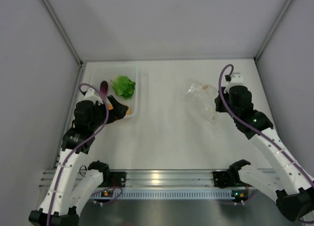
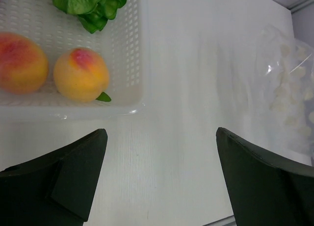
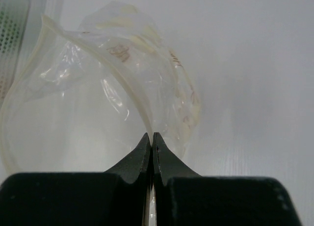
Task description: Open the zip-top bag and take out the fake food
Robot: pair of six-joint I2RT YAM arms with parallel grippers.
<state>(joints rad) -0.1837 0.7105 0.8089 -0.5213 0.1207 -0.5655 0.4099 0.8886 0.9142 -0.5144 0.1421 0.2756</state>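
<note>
- Top external view is showing the zip-top bag [image 1: 202, 101] held up above the table [image 1: 167, 138] by the right gripper, right of centre and well apart from the tray [image 1: 138, 84].
- Right wrist view: the right gripper [image 3: 152, 138] is pinching the bag's rim, fingers pressing together on the plastic, and the bag's mouth is gaping open.
- Left wrist view: the left gripper [image 2: 161, 138] is hanging by the tray's near wall, fingers standing wide apart and gripping nothing.
- Sitting in the tray: lettuce [image 1: 123, 86], eggplant [image 1: 103, 87], two peaches [image 2: 81, 74].

eggplant [image 1: 103, 86] part. hidden, lettuce [image 2: 93, 5] cropped top
</note>
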